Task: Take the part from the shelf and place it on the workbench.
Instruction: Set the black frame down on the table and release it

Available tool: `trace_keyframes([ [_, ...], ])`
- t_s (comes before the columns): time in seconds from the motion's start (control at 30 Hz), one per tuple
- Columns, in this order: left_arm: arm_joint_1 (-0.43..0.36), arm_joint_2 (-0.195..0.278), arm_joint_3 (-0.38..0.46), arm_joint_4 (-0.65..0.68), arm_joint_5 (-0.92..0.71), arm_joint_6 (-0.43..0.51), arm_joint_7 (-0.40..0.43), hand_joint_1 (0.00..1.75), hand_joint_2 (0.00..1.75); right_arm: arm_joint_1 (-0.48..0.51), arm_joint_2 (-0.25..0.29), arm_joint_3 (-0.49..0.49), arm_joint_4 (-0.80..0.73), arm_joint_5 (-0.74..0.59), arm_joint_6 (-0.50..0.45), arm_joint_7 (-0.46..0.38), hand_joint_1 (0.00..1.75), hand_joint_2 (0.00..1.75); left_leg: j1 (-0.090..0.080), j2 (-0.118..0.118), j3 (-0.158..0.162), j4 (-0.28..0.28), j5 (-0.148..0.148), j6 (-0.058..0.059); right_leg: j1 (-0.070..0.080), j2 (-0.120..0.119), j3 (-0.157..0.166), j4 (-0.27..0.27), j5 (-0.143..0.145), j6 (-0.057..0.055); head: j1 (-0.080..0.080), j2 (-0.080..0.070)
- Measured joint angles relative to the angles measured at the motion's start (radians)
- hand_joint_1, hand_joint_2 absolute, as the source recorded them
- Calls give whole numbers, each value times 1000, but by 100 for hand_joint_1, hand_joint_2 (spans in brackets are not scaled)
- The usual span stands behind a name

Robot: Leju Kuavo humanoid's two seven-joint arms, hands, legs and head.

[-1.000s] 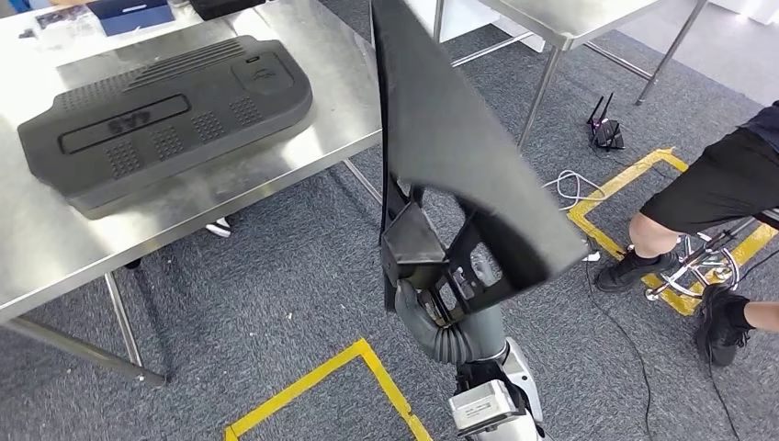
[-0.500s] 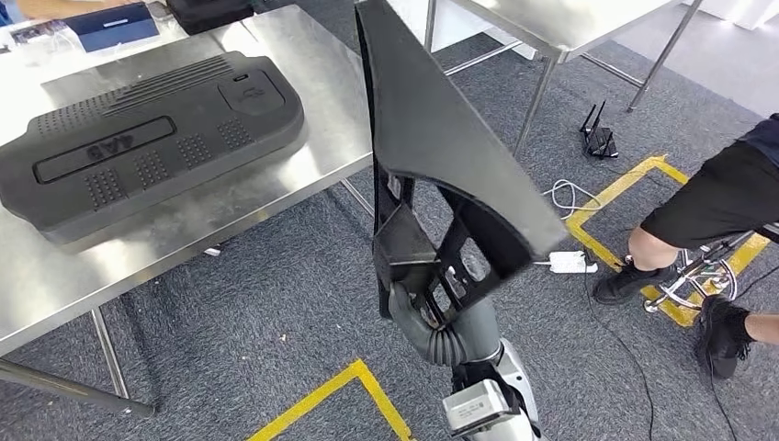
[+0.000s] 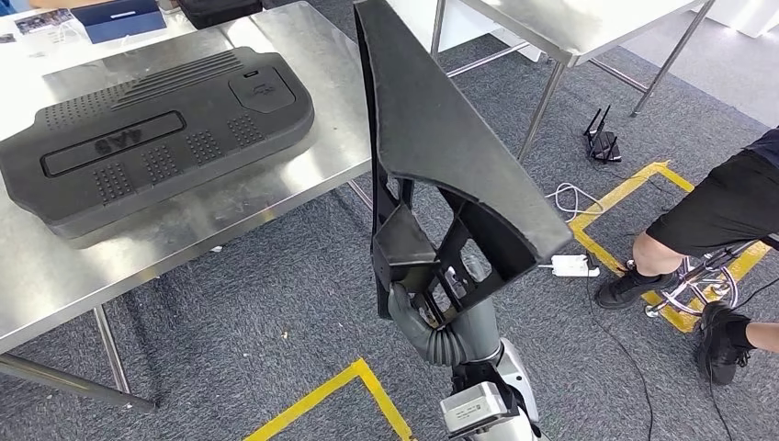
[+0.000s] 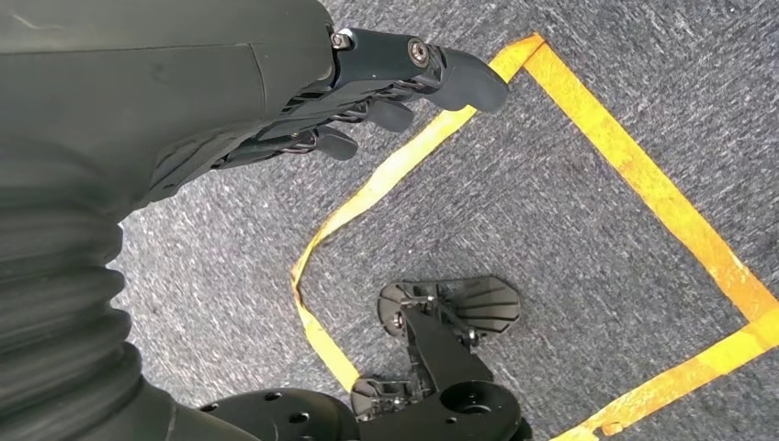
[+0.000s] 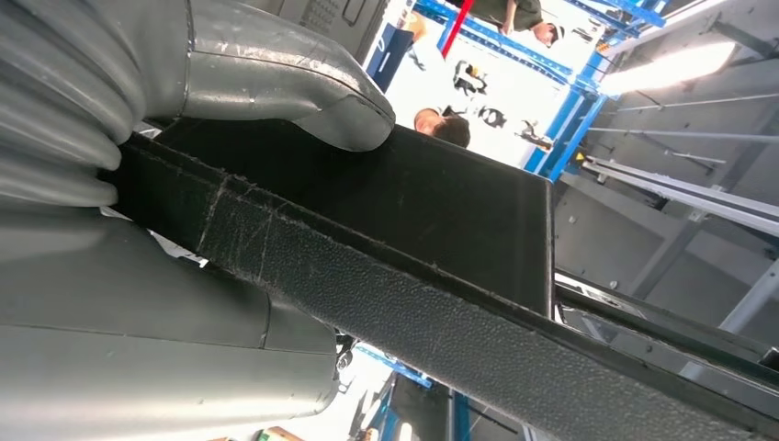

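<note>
A large black part (image 3: 441, 138) is held upright in the air, gripped at its lower framework by the right hand (image 3: 413, 308), well out over the grey carpet and just beside the corner of the steel workbench (image 3: 276, 193). From the right wrist camera, the thick grey thumb (image 5: 276, 83) is seen pressed flat on the part's dark panel (image 5: 441, 211), with its textured edge running across below; the grasp is firm, the part clamped between thumb and palm. On the workbench, a second moulded black panel (image 3: 147, 138) is laid flat, ribbed and dimpled on top, and a dark blue box (image 3: 115, 16) is seen at the far edge. The left hand (image 4: 303, 110) is hung down over the carpet with nothing in it, fingers (image 4: 441, 69) loosely extended and slightly apart above yellow floor tape (image 4: 643, 184). At the right, a person's legs (image 3: 707, 220) in black shorts and shoes are seen by a wheeled stool base (image 3: 703, 276).
</note>
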Motion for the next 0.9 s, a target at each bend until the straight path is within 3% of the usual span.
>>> trace_keyframes([
  [0.1, 0, -1, 0, 0, -1, 1, 0, 0, 175, 0, 0, 1, -1, 6, 0, 0, 175, 175, 0, 0, 9, -7, -3, 15, -1, 0, 7, -1, -3, 13, -1, 0],
  [0.17, 0, -3, 0, 0, -2, 2, -1, 0, 175, -1, 0, 2, -1, 8, 0, 0, 175, 175, 8, 1, 25, -25, 1, 23, 1, -1, -6, 40, -23, 13, 0, 0],
  [0.2, -1, -4, 0, 0, -2, 2, -1, 0, 175, -1, 0, 2, -1, 8, 0, 0, 175, 175, 12, 2, 31, -31, 3, 26, 0, -1, -30, 90, -45, 10, 1, 0],
  [0.27, -2, -4, 0, 0, -3, 2, -2, 0, 175, -1, -2, 2, 0, 10, 0, -1, 175, 175, 12, 1, 33, -32, 2, 28, -7, -1, -110, 224, -95, 8, 1, 0],
  [0.3, -2, -4, 0, 0, -3, 2, -3, 0, 175, 0, -3, 2, 0, 11, 0, -1, 175, 175, 13, -1, 33, -32, 1, 26, -11, -1, -145, 274, -107, 12, 1, 0],
  [0.33, -2, -4, 0, 0, -3, 2, -3, 0, 175, 0, -5, 3, 1, 13, 0, -1, 175, 175, 14, -4, 34, -32, -1, 24, -17, -2, -163, 290, -103, 21, 1, 0],
  [0.37, -2, -5, 0, 0, -3, 2, -3, 0, 175, 1, -6, 3, 2, 15, 0, -1, 175, 175, 16, -8, 35, -31, -2, 20, -22, -2, -160, 265, -81, 34, 1, 0],
  [0.43, -2, -5, 0, 0, -3, 2, -4, 0, 175, 1, -8, 3, 2, 16, 0, -1, 175, 175, 21, -17, 37, -26, -6, 6, -33, 0, -108, 133, -13, 61, 1, 0],
  [0.47, -2, -5, 0, 0, -3, 2, -5, 0, 175, 1, -9, 3, 3, 17, 0, -1, 175, 175, 22, -22, 37, -22, -9, -3, -35, 2, -82, 75, 15, 64, 1, 0],
  [0.53, -2, -5, 0, -1, -3, 1, -6, 0, 175, 1, -9, 4, 4, 18, 0, -1, 175, 175, 20, -28, 37, -19, -12, -20, -31, 3, -60, 32, 39, 48, 1, 0],
  [0.6, 1, -5, 0, -1, -3, 1, -6, 0, 175, 1, -9, 4, 4, 19, 0, -1, 175, 175, 22, -31, 37, -21, -11, -32, -28, -1, -58, 34, 46, 25, 0, 0],
  [0.67, 2, -5, 0, -1, -3, 2, -6, 0, 175, 1, -7, 4, 4, 20, 0, -1, 175, 175, 24, -17, 26, 8, -31, -40, -31, -8, -55, 32, 47, 10, -1, 0],
  [0.8, 1, -6, 0, -1, -3, 2, -6, 0, 175, 1, -6, 5, 5, 21, 2, -1, 175, 175, 25, 11, -87, 247, -141, -45, -24, -33, -45, 31, 40, -10, -2, 0],
  [0.83, 2, -6, 0, -1, -3, 2, -6, 0, 175, 1, -6, 5, 6, 22, 2, -1, 175, 175, 25, 13, -104, 277, -143, -45, -22, -40, -42, 31, 37, -13, -2, 0],
  [0.87, 3, -6, 0, -1, -3, 2, -6, 0, 175, 1, -6, 5, 6, 23, 2, -1, 175, 175, 25, 15, -100, 266, -125, -43, -20, -47, -36, 31, 34, -15, -2, 0],
  [0.9, 3, -6, 0, -1, -3, 2, -7, 0, 175, 1, -6, 5, 7, 23, 2, -1, 175, 175, 25, 22, -75, 215, -90, -41, -20, -55, -29, 31, 29, -15, -2, 0],
])
